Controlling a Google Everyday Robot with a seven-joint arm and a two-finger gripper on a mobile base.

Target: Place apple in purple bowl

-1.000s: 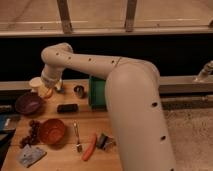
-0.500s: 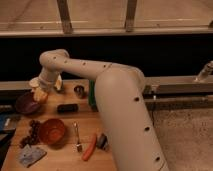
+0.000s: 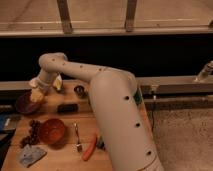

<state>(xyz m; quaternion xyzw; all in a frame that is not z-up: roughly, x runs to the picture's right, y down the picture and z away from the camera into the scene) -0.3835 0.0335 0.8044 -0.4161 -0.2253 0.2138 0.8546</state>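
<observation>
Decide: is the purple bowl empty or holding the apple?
Cannot tell. The claw sits over the purple bowl's rim, hiding part of its inside; no apple shows.

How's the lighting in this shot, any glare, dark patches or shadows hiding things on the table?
Camera view: warm, dim light; the wooden table is evenly lit, no strong glare. A black band behind the table swallows all detail. The tool hangs over the purple bowl, which reads very dark. The orange bowl casts a soft shadow. The whole view is soft, so edges blur.
</observation>
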